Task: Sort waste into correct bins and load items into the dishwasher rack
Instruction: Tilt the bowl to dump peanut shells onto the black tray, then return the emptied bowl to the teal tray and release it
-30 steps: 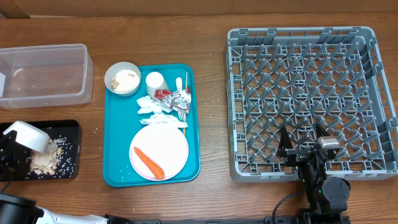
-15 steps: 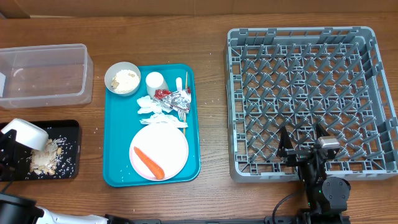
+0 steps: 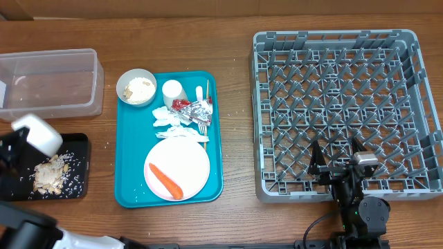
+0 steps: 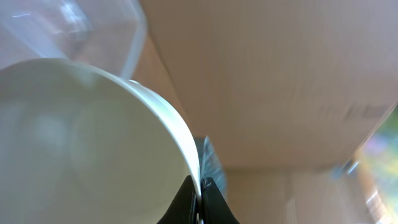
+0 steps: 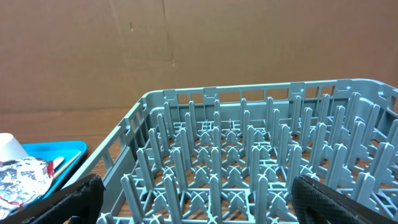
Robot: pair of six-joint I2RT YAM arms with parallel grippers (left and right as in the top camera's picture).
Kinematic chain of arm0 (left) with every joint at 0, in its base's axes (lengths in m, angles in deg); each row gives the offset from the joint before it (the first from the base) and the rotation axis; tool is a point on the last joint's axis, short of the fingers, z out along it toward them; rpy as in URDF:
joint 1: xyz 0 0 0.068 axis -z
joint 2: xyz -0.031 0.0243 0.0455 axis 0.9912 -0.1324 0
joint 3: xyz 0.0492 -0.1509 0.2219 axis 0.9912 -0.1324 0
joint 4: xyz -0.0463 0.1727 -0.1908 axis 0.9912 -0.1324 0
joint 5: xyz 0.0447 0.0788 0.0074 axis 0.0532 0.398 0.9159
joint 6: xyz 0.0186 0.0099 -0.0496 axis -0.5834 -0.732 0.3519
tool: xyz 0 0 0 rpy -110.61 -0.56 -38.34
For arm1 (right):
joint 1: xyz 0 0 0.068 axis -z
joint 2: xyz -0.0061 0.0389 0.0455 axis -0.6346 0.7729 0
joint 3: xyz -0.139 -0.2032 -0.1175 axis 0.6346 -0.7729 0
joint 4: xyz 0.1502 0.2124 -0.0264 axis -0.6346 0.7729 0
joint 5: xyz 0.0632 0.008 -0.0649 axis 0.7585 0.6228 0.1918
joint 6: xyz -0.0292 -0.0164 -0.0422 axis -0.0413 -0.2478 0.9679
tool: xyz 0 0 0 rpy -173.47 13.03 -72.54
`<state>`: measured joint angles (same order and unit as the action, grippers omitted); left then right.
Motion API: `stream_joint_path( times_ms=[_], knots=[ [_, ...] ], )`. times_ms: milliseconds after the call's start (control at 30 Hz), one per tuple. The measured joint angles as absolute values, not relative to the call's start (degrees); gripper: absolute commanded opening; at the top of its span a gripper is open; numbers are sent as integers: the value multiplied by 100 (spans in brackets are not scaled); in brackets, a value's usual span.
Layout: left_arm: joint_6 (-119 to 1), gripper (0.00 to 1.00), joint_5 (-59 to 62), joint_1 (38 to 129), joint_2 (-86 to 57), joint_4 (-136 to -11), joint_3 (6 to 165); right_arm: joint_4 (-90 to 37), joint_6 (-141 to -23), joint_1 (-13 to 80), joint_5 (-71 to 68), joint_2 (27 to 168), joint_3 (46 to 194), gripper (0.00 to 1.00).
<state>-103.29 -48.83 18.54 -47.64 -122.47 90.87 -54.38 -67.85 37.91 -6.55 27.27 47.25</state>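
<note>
My left gripper (image 3: 21,142) is shut on the rim of an empty white bowl (image 3: 39,133), held tilted over the back edge of the black tray (image 3: 78,144); in the left wrist view the jaws (image 4: 200,188) pinch the bowl's rim (image 4: 93,137). Rice-like scraps (image 3: 50,176) lie in that tray. The clear tub (image 3: 50,83) stands behind it. On the teal tray (image 3: 131,190) sit a pink plate (image 3: 188,160) with a carrot (image 3: 166,180), another bowl (image 3: 136,87) with scraps, a cup (image 3: 172,91), foil (image 3: 198,108) and napkins (image 3: 169,119). My right gripper (image 3: 336,158) hangs open over the dishwasher rack (image 3: 346,83).
A wooden stick (image 3: 206,97) and a white fork (image 3: 201,126) lie beside the foil on the teal tray. In the right wrist view the rack's upright pegs (image 5: 249,162) fill the space between the open fingers. Cardboard walls stand behind the table.
The left gripper has carried the white bowl up and back from over the scrap pile toward the clear tub. The scraps stay in the black tray. The right arm has not moved.
</note>
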Motion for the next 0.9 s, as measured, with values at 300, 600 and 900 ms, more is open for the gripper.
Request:
stream_joint_path(
  times_ms=[300,600,900],
  knots=[
    [-9448,4,-2599,4433,-3708,-11775,10014,-5441,-6787,3791,-655,2727,4725,100],
    [-7437,4,1154,6855,-3879,-11808,10016,-5441,-6787,3789,-655,2727,4725,100],
    [-6829,4,2059,7598,-4405,-11801,10003,-5438,-6787,3791,-655,2727,4725,100]
  ],
)
